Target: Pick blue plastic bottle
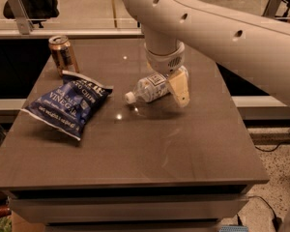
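Note:
The blue plastic bottle is small and clear, with a white cap and a pale label bearing a dark square mark. It lies on its side at the middle of the brown table, cap pointing left and toward me. My gripper hangs from the white arm slightly tilted at the bottle's base end. Its cream part covers that end of the bottle.
A blue chip bag lies at the left of the table. A metal can stands upright behind it near the far left corner. A rail and glass run along the far side. The table's right edge drops to the floor.

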Controlling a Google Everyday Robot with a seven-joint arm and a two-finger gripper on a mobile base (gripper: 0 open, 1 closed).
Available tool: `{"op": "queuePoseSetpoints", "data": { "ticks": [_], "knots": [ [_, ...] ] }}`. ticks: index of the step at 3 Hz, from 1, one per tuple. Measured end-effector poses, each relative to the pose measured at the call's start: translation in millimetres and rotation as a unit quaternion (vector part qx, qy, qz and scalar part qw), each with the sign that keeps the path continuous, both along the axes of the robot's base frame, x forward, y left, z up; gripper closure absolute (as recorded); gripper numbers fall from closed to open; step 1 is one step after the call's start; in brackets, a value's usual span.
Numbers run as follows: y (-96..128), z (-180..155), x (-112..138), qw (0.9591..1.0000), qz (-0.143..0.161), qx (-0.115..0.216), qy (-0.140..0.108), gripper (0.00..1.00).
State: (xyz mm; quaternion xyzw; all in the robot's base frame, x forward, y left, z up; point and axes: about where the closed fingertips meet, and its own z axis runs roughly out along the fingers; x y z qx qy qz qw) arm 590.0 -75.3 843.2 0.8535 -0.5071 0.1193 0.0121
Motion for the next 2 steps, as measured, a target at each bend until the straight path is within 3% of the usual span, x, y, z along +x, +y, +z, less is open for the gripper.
{"op": "queuePoseSetpoints", "data": {
  "ticks": [2],
  "knots": [
    [-11.5,-15.3,4.8,0.9997,-0.021,0.006,0.012,0.62]
  ]
}}
